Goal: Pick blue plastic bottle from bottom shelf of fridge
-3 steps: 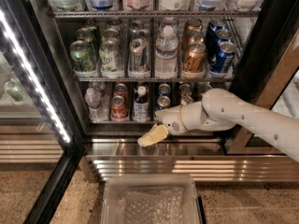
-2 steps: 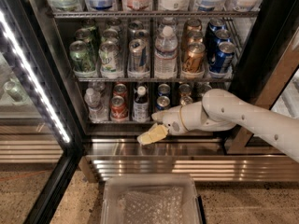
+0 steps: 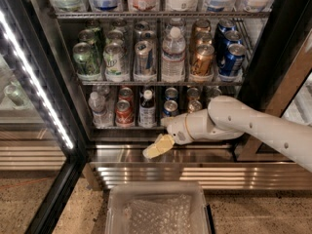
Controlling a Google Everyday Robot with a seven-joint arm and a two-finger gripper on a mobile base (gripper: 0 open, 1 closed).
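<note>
The blue plastic bottle (image 3: 147,108) is dark and slim, with a white cap and a pale label. It stands upright on the bottom shelf (image 3: 127,127) of the fridge (image 3: 68,82), between a red can and a blue can. My gripper (image 3: 157,147) hangs in front of the steel sill. It is just below the shelf's front edge and slightly to the right of the bottle, not touching it. It holds nothing. The white arm (image 3: 243,126) reaches in from the right.
A small clear water bottle (image 3: 97,108), a red can (image 3: 125,112), blue cans (image 3: 170,106) and a copper can (image 3: 194,105) share the bottom shelf. Cans and a large water bottle (image 3: 173,55) fill the rack above. The glass door (image 3: 34,87) stands open on the left. A clear bin (image 3: 158,208) sits on the floor.
My gripper has dropped slightly and edged left in front of the sill. The bottle and cans have not moved.
</note>
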